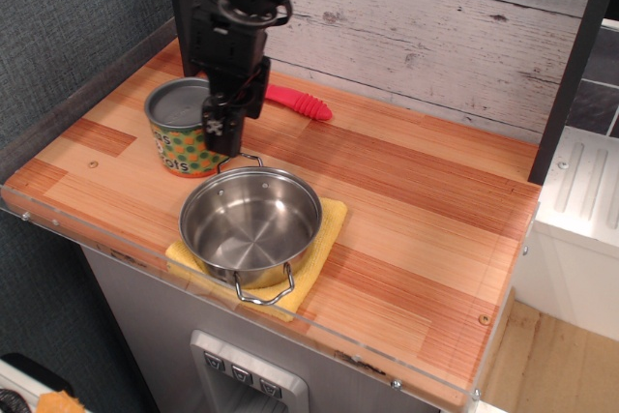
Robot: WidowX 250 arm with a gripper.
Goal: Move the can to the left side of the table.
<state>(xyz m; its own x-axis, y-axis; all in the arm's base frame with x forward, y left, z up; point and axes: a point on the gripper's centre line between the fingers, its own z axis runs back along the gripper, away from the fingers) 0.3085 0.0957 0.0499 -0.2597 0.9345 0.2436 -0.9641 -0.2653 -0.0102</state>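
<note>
The can (pixel 177 136), a short tin with a grey lid and an orange label with green dots, stands upright on the left part of the striped wooden table (pixel 416 200). My gripper (pixel 219 132) reaches down from the black arm at the can's right rim. It is wide open against the can's side. One finger (pixel 215 127) shows outside the can wall. The other finger is hidden.
A shiny steel two-handled pot (pixel 251 224) sits on a yellow cloth (pixel 324 239) at the front edge, just right of and in front of the can. A red ribbed object (pixel 301 103) lies near the back wall. A black post (pixel 189 7) stands at the back left.
</note>
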